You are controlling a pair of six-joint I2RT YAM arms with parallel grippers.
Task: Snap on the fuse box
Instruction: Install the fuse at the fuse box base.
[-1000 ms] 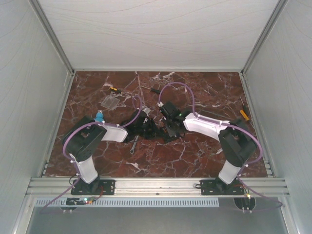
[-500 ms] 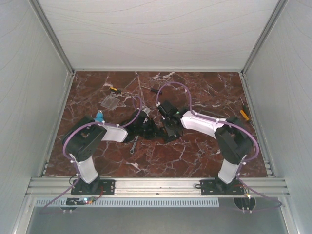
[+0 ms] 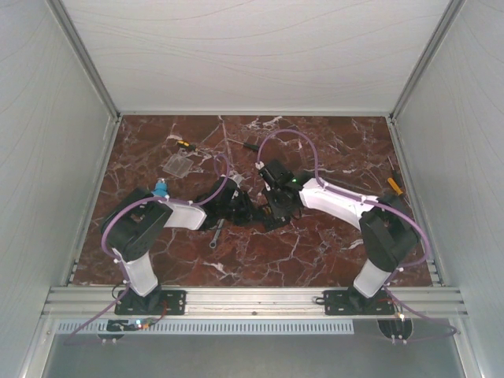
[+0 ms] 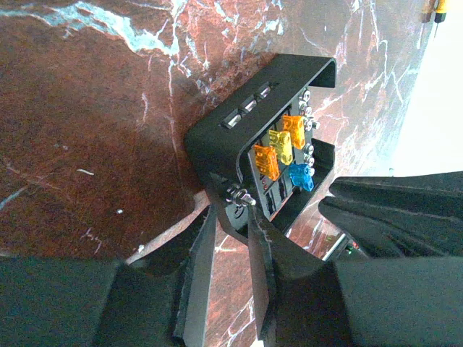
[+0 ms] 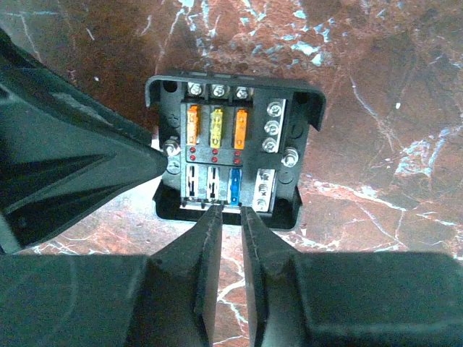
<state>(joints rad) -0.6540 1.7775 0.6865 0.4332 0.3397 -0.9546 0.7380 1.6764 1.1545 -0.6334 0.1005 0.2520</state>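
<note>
- The left gripper [image 4: 231, 211] is standing narrow, its fingertips pinching a side wall of the fuse box [image 5: 235, 152] beside a corner stud. The wrist view is dark there, so the bite may be lighter than it looks.
- The right gripper [image 5: 231, 211] is showing a thin gap with nothing in it, its tips sitting just at the near wall of the box.
- The fuse box is lying uncovered near the middle of the marble table [image 3: 315, 252], between the two arms, with its orange and yellow fuses [image 5: 215, 124] and one blue fuse [image 5: 235, 186] facing up.
- The clear cover [image 3: 179, 164] is lying well apart, toward the table's far left corner, with no gripper on it.
- Judging by that, the step in hand is steadying the box, and the snapping is not yet done.
- To do it well, the left gripper should be anchoring the box low on its wall, clear of the rim where the cover seats.
- The right gripper should be lifting off without nudging the box and taking the cover by an edge. It should then be squaring the cover over the rim and pressing evenly until the catches seat.
- Pressing on one corner alone is risking a tilted cover or a box skating across the marble.
</note>
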